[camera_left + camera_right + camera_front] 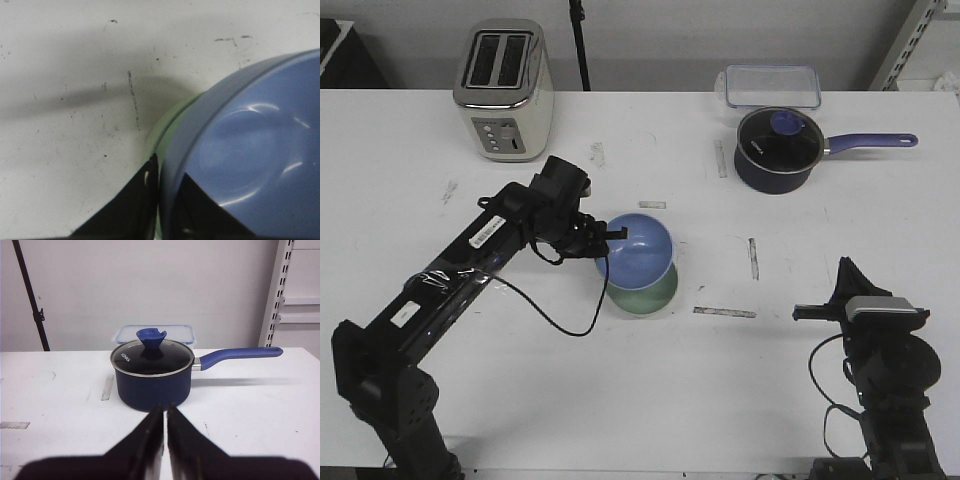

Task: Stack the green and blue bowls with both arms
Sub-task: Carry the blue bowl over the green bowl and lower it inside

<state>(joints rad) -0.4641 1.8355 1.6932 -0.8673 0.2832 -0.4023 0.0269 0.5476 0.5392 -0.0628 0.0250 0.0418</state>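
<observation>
Black left gripper (608, 238) clamped on the near-left rim of the blue bowl (638, 250), one finger (127, 210) outside the wall and the other inside, plain in the left wrist view. Blue bowl held above, or tilted over, the green bowl (646, 290), offset toward the far edge of the bench (650, 400), so that a crescent of pale green shows along the near side; not yet fully seated. Sliver of green (170, 122) also visible under the blue wall (250, 145) from the wrist. Both bowls near the middle of the bench, slightly left of centre. Left arm (470, 260) stretched from the near-left corner diagonally up to the bowls, black cable looping down beside it.

Right gripper (847, 283) held near the near-right corner, well apart from the bowls, fingers (150, 440) pressed almost together with only a thin slit between, nothing held. Pointed toward the far edge at the navy saucepan (775, 150), glass-lidded, blue knob on top, handle out toward the right edge. Clear lidded container (772, 85) just behind the saucepan at the far edge. Cream and chrome toaster (505, 90) toward the far-left corner. Strips of tape (725, 312) scattered on the scuffed white bench.
</observation>
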